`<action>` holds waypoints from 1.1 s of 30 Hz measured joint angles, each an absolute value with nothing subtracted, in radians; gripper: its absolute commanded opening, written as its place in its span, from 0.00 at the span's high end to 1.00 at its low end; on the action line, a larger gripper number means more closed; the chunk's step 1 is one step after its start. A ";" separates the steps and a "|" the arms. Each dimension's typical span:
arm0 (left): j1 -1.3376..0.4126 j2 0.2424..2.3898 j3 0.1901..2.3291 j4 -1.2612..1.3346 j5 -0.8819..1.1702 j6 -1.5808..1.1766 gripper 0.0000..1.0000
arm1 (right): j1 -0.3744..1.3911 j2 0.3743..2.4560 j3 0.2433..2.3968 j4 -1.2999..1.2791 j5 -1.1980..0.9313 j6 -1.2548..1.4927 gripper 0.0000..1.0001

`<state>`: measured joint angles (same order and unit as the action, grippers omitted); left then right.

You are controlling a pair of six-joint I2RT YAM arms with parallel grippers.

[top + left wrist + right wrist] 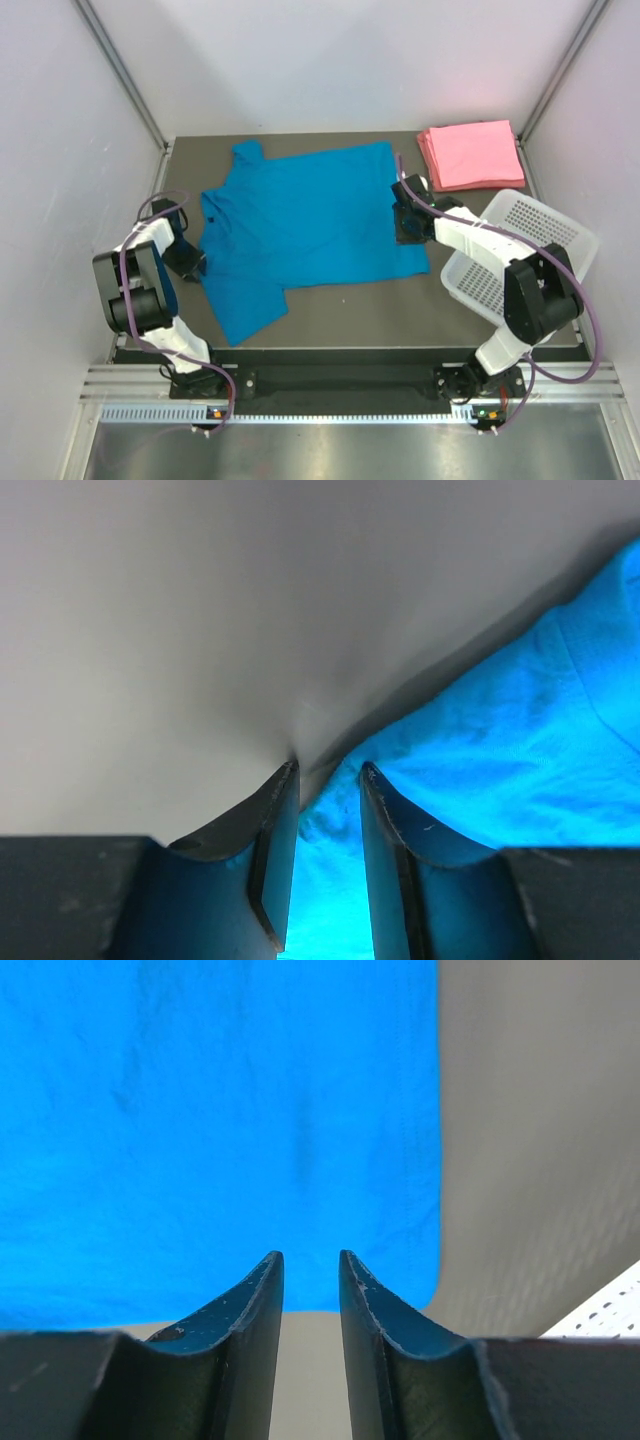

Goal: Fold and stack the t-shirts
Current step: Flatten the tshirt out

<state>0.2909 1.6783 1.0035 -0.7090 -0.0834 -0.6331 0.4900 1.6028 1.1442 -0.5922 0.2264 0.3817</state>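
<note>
A bright blue t-shirt (300,220) lies spread out in the middle of the table, one sleeve toward the front left. My left gripper (190,262) is at its left edge. In the left wrist view the blue t-shirt (520,740) bunches up between the parted jaws of the left gripper (330,770), which do not press on it. My right gripper (405,228) sits at the shirt's right edge. It is open (310,1255) with bare table between its fingers, and the blue t-shirt (200,1110) lies just beyond the tips. Pink folded t-shirts (470,152) are stacked at the back right.
A white perforated basket (530,235) stands at the right side of the table, close beside the right arm; its corner shows in the right wrist view (612,1310). White walls and metal frame posts enclose the table on three sides.
</note>
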 measured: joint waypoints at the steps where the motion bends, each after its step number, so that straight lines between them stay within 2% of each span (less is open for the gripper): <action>1: 0.302 1.678 1.004 -0.709 -0.089 -0.633 0.65 | 0.490 1.601 1.144 -0.592 0.227 0.378 0.69; 10: 0.457 1.688 1.021 -0.712 -0.118 -0.617 0.64 | 0.483 1.597 1.130 -0.593 0.227 0.367 0.67; 16: 0.443 1.667 1.029 -0.712 -0.106 -0.572 0.61 | 0.498 1.583 1.091 -0.580 0.215 0.339 0.64; 22: 0.415 1.543 1.029 -0.712 -0.031 -0.567 0.61 | 0.624 1.508 1.047 -0.502 0.148 0.256 0.58; 25: 0.415 1.471 1.001 -0.709 0.012 -0.593 0.60 | 0.689 1.486 1.048 -0.458 0.118 0.244 0.58; 29: 0.413 1.360 0.935 -0.739 0.022 -0.625 0.53 | 0.701 1.517 1.085 -0.459 0.117 0.238 0.57; 33: 0.415 1.348 1.008 -0.728 0.123 -0.615 0.48 | 0.660 1.637 1.237 -0.488 0.122 0.255 0.57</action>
<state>0.4152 1.3479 1.0080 -0.7277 0.1230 -0.6151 0.6601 1.6375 1.2369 -0.4877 0.1223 0.2546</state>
